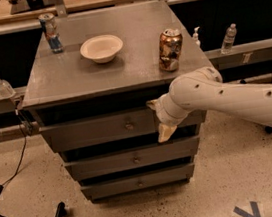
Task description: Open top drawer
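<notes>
Grey metal cabinet with 3 stacked drawer fronts, seen from above and in front. The top drawer is sitting directly beneath the cabinet top, with a dark gap showing above it; its small brass-coloured knob is lying at the centre of the panel. The middle drawer and the bottom drawer are sitting below it, each shorter and narrower.

The white robot arm is reaching in from the right edge of the view. The gripper is positioned at the right part of the top drawer's front, just beside the knob and to its right — whether it is touching the panel cannot be told. Its 2 pale fingers are standing spread apart, one near the panel's upper edge and one near its lower edge; whether they are gripping it cannot be told either.

On the cabinet top, a white bowl is resting near the middle, a blue drink can is standing upright at the back left corner, and a gold-brown drink can is standing upright at the right — well apart from the bowl. A pump bottle is standing on the ledge to the left, and a water bottle on the ledge to the right.
</notes>
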Tool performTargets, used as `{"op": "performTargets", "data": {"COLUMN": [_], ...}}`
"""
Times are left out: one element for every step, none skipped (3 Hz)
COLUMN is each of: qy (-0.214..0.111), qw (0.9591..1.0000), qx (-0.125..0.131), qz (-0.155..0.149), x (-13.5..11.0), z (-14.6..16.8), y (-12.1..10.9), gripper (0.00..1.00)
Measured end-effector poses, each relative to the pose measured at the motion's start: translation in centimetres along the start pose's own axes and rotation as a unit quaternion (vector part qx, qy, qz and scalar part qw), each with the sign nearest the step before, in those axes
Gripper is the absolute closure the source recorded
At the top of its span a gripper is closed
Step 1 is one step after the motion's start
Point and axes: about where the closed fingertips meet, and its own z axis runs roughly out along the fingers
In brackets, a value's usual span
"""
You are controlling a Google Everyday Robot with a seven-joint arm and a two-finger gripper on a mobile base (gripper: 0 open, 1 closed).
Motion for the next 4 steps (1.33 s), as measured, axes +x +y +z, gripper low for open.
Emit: {"op": "performTargets", "data": {"qy": [-0.024,-0.035,-0.039,-0.039], "qw": [0.9992,0.9967,0.9958,0.9958], "qx": [-0.030,-0.066,-0.074,-0.074], "qz": [-0.015,-0.032,-0.037,-0.037], "x": [-0.9,-1.8,-2.2,-2.3], "z": [-1.5,-3.0,-3.6,-3.8], "y": [2.1,5.3,6.2,6.1], "gripper": [0.27,0.37,0.43,0.43]}}
